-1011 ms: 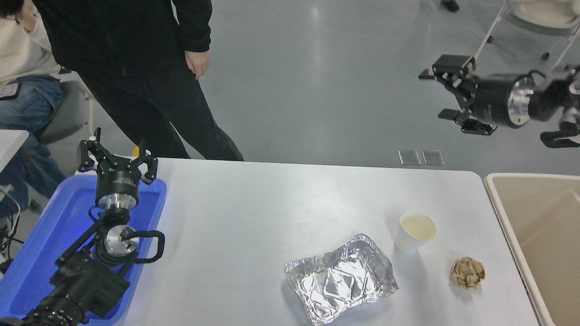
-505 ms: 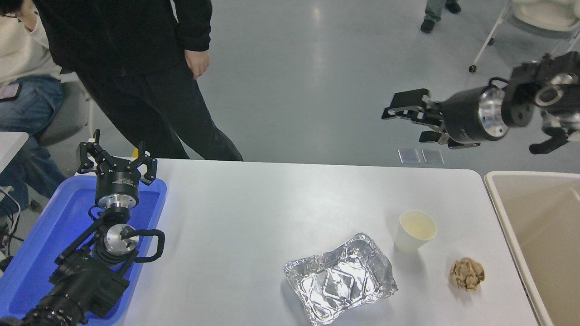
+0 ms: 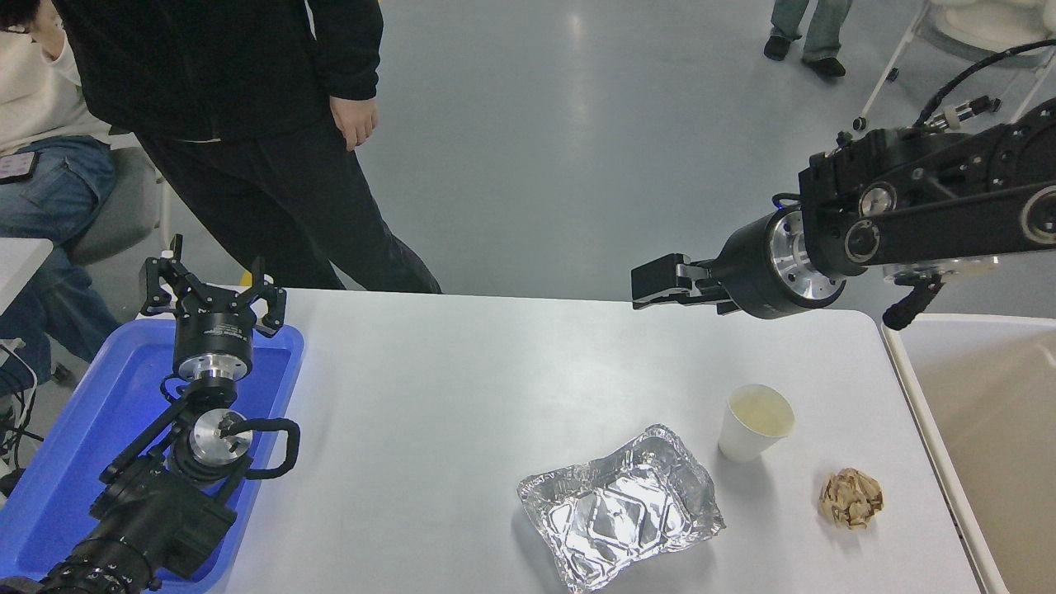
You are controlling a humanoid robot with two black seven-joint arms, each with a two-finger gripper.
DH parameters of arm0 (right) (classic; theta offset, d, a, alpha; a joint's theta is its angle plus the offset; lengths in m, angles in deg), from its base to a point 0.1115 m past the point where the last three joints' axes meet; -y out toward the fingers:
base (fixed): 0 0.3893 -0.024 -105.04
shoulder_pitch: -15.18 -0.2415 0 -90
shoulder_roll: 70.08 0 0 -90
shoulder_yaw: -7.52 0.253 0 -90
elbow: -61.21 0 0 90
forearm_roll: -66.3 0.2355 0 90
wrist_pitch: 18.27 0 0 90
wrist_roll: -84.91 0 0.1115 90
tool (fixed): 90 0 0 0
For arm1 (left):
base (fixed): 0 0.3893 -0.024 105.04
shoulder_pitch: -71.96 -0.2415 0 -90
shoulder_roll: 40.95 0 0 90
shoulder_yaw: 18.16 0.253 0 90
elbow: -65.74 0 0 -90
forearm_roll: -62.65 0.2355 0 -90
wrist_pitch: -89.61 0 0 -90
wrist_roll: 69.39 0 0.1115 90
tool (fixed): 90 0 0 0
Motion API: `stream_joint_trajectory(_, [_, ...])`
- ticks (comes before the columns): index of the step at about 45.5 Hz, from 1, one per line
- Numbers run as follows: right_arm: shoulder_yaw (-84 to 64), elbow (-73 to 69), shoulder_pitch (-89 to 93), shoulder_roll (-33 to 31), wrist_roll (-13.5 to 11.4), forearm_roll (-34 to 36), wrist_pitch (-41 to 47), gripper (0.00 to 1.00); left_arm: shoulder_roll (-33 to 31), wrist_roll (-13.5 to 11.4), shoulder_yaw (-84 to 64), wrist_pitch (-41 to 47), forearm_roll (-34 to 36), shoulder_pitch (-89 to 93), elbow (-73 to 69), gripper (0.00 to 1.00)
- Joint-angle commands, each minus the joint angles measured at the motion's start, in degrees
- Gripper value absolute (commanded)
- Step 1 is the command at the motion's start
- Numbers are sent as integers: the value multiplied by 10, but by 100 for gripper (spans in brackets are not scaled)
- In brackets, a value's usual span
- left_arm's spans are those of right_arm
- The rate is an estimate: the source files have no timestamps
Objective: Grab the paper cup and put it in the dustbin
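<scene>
Head view is taken from above a white table (image 3: 495, 388). As landmark, the cup (image 3: 752, 422) is used: it is seen upright on the table's right part, its mouth open upward and its inside cream-coloured. Nothing is gripped around it. Just left of and nearer the camera than the cup, a foil tray (image 3: 620, 507) is laid flat. To the right of the cup and nearer the camera, a brown paper ball (image 3: 850, 497) is found, apart from it. Farther right of the cup, past the table's edge, the dustbin (image 3: 912, 388) is placed, only partly in frame.

Beyond the cup, above the table's far edge, the right gripper (image 3: 656, 285) is held in the air, pointing leftward, well apart from the cup. Its fingers are seen edge-on, so whether they are spread or closed cannot be told. Nothing is seen held in it.

Far to the left of the cup, the left gripper (image 3: 213, 290) is parked over a blue tray (image 3: 66, 462), with its fingers spread and nothing between them.

Beyond the table, far left of the cup, a person (image 3: 247, 140) in dark clothes is seen standing; another, seated, is cut off by the left edge.
</scene>
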Motion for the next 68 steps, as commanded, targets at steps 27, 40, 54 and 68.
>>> stream_joint_trajectory(27, [-57, 56, 59, -23, -30, -80, 39, 100, 0, 0, 0, 0, 0, 0, 0, 99])
stream_joint_trajectory(40, [-36, 116, 127, -23, -72, -22, 43, 100, 0, 0, 0, 0, 0, 0, 0, 99])
stream_joint_trajectory(54, [-7, 200, 227, -25, -82, -3, 43, 100, 0, 0, 0, 0, 0, 0, 0, 99])
stream_joint_trajectory(68, [18, 259, 318, -20, -72, -42, 32, 100, 0, 0, 0, 0, 0, 0, 0, 99])
